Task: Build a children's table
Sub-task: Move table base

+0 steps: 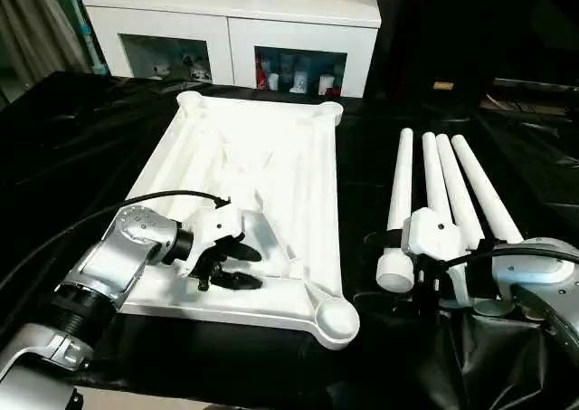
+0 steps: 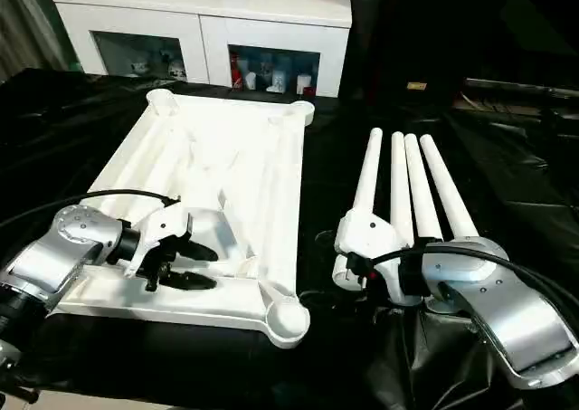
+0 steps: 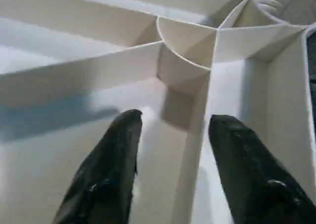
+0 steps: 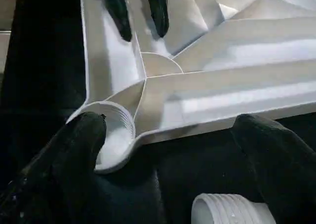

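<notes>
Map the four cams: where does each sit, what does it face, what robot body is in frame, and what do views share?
Left eye: on the head, looking forward and down at the upturned table top, four legs and cabinet; both silver forearms show.
Right eye: same scene from slightly to one side.
Left wrist: looks along the left gripper, open astride a rib of the underside.
Right wrist: looks along the open right gripper at the near corner socket.
Shared: the right wrist view also catches the left gripper.

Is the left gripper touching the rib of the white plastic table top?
Cannot tell. In the left wrist view, left gripper fingers straddle a rib of the table top; contact unclear.
</notes>
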Controlling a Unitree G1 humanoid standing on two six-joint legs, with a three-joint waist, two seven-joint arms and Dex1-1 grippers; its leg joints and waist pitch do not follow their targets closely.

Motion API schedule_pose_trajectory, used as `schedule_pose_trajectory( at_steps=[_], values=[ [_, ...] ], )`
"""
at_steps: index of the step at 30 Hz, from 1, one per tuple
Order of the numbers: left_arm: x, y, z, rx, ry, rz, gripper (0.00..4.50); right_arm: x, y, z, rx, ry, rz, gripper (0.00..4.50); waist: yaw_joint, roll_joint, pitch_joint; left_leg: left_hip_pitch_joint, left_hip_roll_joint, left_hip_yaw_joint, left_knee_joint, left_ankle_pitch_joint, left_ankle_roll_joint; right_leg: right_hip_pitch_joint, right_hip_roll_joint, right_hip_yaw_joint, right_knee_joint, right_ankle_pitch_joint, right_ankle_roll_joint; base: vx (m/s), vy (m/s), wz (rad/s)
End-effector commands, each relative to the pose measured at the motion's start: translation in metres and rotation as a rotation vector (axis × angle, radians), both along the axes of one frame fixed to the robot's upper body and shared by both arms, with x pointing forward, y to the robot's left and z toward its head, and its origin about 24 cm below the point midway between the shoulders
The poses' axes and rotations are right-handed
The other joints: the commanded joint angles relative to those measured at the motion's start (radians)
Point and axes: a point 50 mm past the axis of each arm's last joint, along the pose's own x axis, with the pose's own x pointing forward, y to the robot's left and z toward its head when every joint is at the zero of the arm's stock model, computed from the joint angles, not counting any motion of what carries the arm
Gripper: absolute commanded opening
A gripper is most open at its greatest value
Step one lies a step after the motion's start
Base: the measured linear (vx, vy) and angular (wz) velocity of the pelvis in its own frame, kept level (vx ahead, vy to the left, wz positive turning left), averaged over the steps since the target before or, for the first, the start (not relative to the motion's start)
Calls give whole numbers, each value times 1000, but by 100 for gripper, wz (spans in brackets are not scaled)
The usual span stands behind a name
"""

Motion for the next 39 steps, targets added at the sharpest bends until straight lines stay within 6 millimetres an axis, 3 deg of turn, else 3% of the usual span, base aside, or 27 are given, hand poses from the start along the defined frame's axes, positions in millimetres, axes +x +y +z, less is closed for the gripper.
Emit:
schedule_pose_trajectory(
  at_steps=[1, 10, 19, 28, 33, 39],
  values=[
    [5, -1, 6, 23, -27, 2, 227, -4, 3, 0, -9, 12, 26, 450, 4, 7, -54, 25, 82, -32, -81, -209, 16, 29, -94, 46, -87, -85, -276, 0, 0, 0],
    [6, 0, 1, 32, -7, 9, 143, -2, 2, -3, -39, 6, 21, 450, 4, 5, -51, 25, 82, -33, -84, -233, 4, 26, -96, 47, -91, -143, -264, 0, 0, 0],
    [7, 3, -2, 34, 5, 30, 83, 0, 1, -5, -57, 4, 14, 450, 3, 5, -52, 24, 81, -32, -84, -225, 8, 25, -96, 47, -91, -119, -270, 0, 0, 0],
    [14, 16, -5, 69, -30, 83, 12, 2, -1, -5, -73, -6, 5, 450, -1, 2, -49, 21, 82, -35, -88, -251, -1, 26, -99, 48, -94, -173, -255, 0, 0, 0],
    [19, 29, -1, 86, -54, 137, 1, 4, -3, -5, -84, -18, -2, 450, -8, -3, -51, 13, 79, -35, -86, -219, 8, 32, -97, 45, -91, -140, -250, 0, 0, 0],
    [23, 50, 7, 107, -96, 198, 1, 6, -4, -6, -92, -24, -6, 450, -14, 0, -53, 19, 78, -33, -83, -207, 18, 28, -94, 46, -90, -105, -262, 0, 0, 0]
  ],
)
